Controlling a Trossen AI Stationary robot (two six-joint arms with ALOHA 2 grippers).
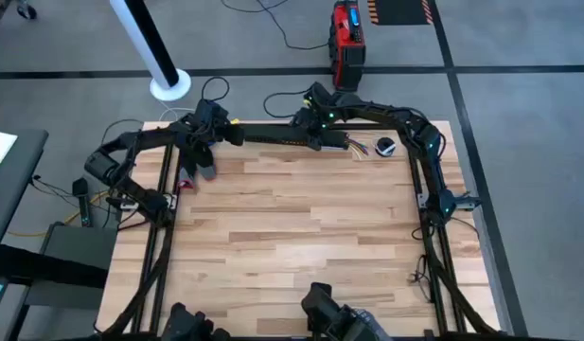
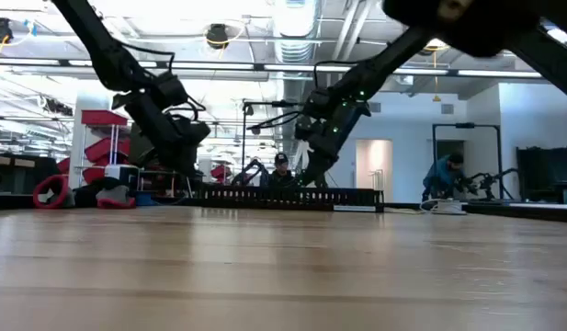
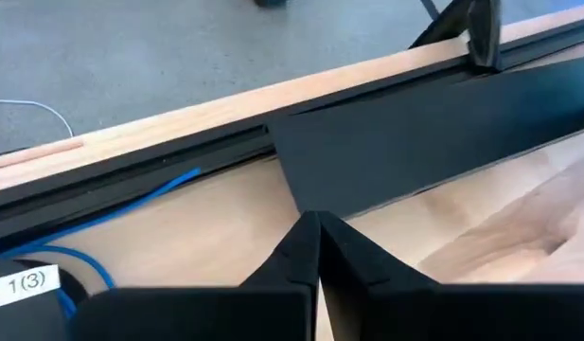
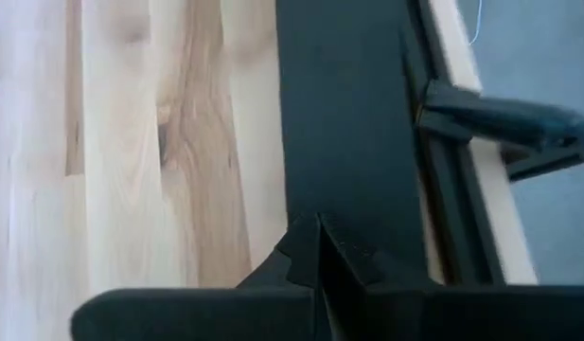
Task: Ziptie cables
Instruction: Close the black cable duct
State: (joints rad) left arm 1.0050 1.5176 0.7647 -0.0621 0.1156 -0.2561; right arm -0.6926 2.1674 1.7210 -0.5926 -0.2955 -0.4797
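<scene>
At the far left of the wooden counter (image 1: 301, 237), the left gripper (image 1: 237, 134) sits near the back edge. Its two dark fingers (image 3: 301, 256) are pressed tight together, tip to tip. They touch the near end of a flat black strip (image 3: 433, 133), but I cannot tell if they pinch it. A thin blue wire (image 3: 112, 213) lies along the black rail just beside that strip. A white tag with "S 1(3)" on it (image 3: 22, 284) lies close to the gripper.

The long black strip (image 1: 277, 136) lies along the back edge of the counter, between the two grippers. From down low it looks like a long black comb-like bar (image 2: 292, 197) lying on the wood.

The right gripper (image 1: 306, 133) is at the other end of that strip, with a small green light on its arm. Its fingers (image 4: 315, 246) are clenched shut too, meeting at the edge of the black strip (image 4: 344, 114).

Just right of that gripper, the cables (image 1: 358, 145) poke out in a little bunch with red and yellow ends. They lie on the wood near the back edge. A small round black and white thing (image 1: 385, 147) sits just beside them.

Past the counter, a red box (image 1: 347, 43) stands on the grey floor. In the room behind, one person (image 2: 281, 175) sits and another (image 2: 446, 175) bends over a desk.
</scene>
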